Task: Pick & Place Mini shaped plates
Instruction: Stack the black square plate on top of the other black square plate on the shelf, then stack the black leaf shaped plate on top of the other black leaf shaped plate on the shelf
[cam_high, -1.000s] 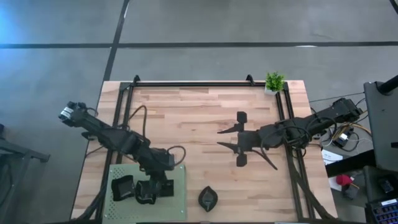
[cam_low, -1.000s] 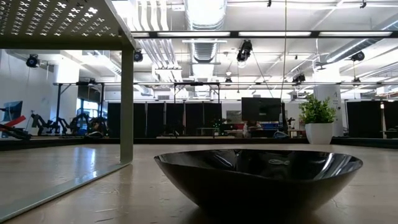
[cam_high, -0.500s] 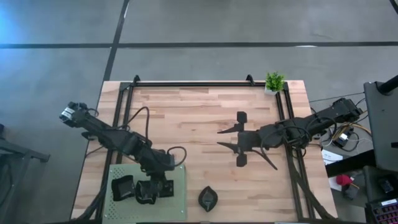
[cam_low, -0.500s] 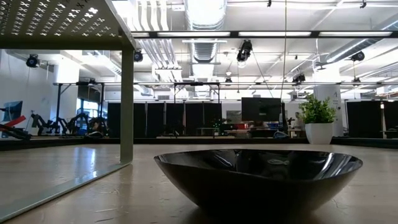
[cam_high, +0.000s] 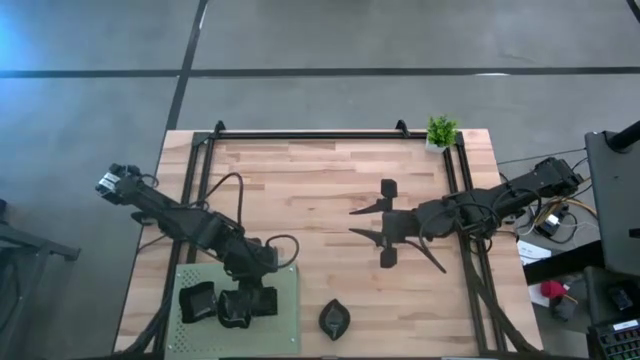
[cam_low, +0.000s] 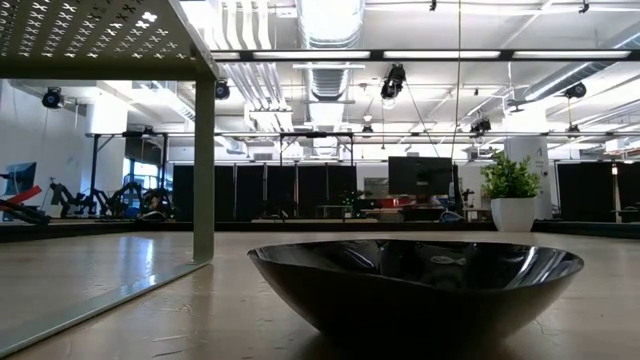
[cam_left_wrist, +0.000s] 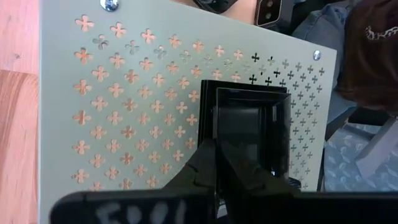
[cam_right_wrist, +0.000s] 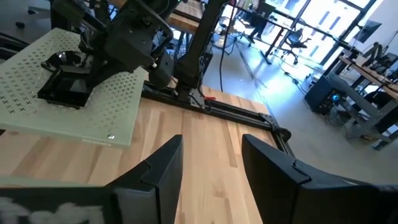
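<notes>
Left gripper (cam_high: 247, 306) fingers pinched on a square black dish (cam_left_wrist: 249, 134) over the green mat (cam_high: 286, 335), prob. placing it; right gripper (cam_high: 368, 222) waits mid-counter, fingers apart, empty; leaf dish (cam_high: 334, 318) beside mat.

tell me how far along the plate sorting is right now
Done: two black plates sit on the green perforated mat. In hand: the left gripper, over the mat, is closed on a square plate. Left: the leaf-shaped plate on the wooden table. The right gripper waits open mid-table.
</notes>
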